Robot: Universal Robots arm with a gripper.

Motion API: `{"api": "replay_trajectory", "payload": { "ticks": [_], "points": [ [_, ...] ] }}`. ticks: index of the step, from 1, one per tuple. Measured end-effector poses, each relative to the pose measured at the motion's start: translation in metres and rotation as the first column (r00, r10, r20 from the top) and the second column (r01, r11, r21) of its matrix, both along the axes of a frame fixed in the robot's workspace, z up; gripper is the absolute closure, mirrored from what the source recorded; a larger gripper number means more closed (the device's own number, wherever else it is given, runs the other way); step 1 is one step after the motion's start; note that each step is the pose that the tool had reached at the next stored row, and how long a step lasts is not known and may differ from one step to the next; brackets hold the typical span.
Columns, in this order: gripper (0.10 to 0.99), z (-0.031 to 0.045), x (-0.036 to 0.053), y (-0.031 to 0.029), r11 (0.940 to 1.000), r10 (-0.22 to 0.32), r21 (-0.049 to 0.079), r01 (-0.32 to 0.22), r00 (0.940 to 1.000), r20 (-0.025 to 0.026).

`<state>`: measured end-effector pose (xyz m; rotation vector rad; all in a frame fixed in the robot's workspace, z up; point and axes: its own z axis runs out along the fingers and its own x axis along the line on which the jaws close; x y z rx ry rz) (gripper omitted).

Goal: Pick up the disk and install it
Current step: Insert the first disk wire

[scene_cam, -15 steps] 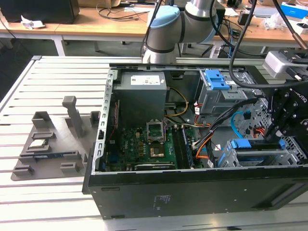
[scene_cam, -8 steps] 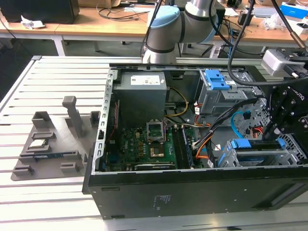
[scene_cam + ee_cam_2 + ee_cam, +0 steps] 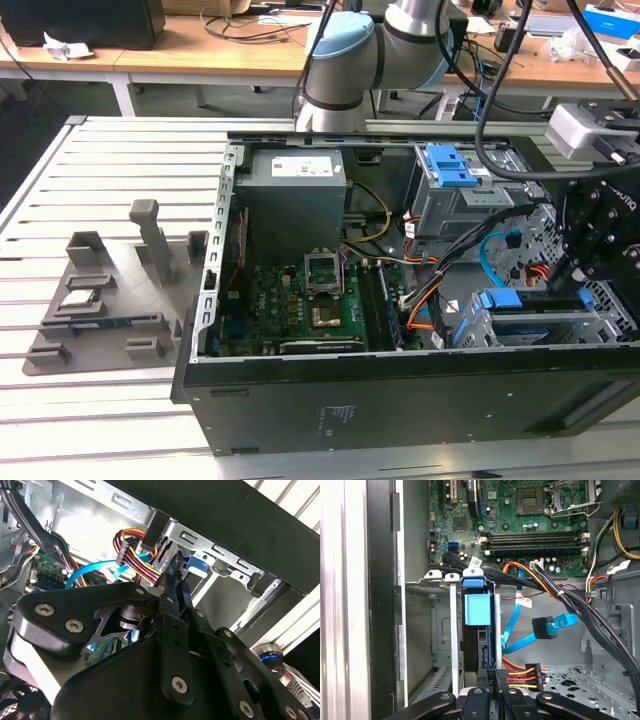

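1. One slatted metal table [image 3: 100,160] carries the whole job. An open computer case [image 3: 400,400] lies on its side on it, motherboard [image 3: 300,300] facing up.
2. One robot arm [image 3: 345,60] reaches in from the far side of the table. Its wrist hangs over the end of the case at the exterior view's right.
3. A silver drive cage [image 3: 454,630] sits at that end, and its upright rails form narrow slots.
4. The disk [image 3: 477,610] stands on edge in one of those slots, between two rails. Its blue carrier frame faces the camera in the first wrist view.
5. The gripper [image 3: 492,675] is down at the disk's outer edge. Its fingers [image 3: 170,587] are drawn narrow, and they look pinched on that edge rather than free of it.
6. I judge the pick-up done and the install step in hand, since the disk is already inside the cage. I cannot tell from these views whether it is fully home.
7. Seating it would call for a straight push along the rails with no twist, because the slot leaves little room either side.
8. A multicoloured power plug [image 3: 530,675] lies just beside the fingers, and a blue data cable [image 3: 547,627] hangs near the slot. Either could snag.
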<state>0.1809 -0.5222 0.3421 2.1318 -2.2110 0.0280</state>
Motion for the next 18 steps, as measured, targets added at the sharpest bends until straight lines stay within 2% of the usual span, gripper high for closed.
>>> {"api": "replay_trajectory", "payload": {
  "ticks": [3,13,18],
  "points": [
    [0.918,-0.0001,0.0000,-0.0023,1.0000,0.000,0.000,0.000,1.0000,-0.0001],
    [0.918,-0.0008,0.0000,-0.0005,1.0000,0.000,0.000,0.000,1.0000,0.0000],
    [0.918,-0.0053,0.0000,-0.0020,1.0000,0.000,0.000,0.000,1.0000,0.0000]
  ]
}}
